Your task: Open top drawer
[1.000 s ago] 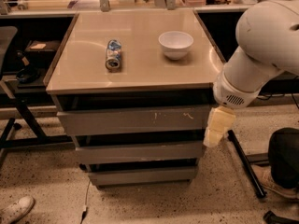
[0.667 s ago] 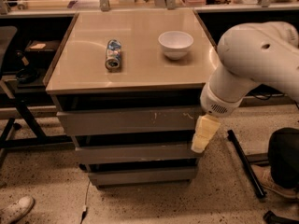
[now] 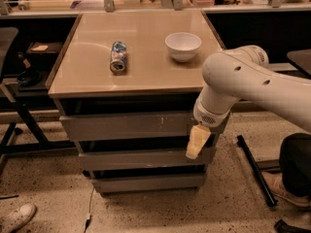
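The top drawer (image 3: 126, 126) is the widest grey front, just under the beige tabletop, with white scuff marks right of centre. Its front sits flush with the cabinet. Two shorter grey drawer fronts (image 3: 141, 159) lie below it. My gripper (image 3: 197, 142) is a pale yellow piece hanging from the white arm. It is in front of the right end of the top drawer and overlaps the top edge of the middle drawer. Its tip points down and to the left.
A tipped-over can (image 3: 117, 57) and a white bowl (image 3: 183, 46) sit on the tabletop (image 3: 97, 76). A black stand leg (image 3: 255, 169) lies on the speckled floor to the right. A shoe (image 3: 17, 218) is at bottom left. Dark furniture stands at left.
The arm has swung left, carrying the gripper from beyond the cabinet's right edge to in front of the top drawer's right end. The drawers have not moved.
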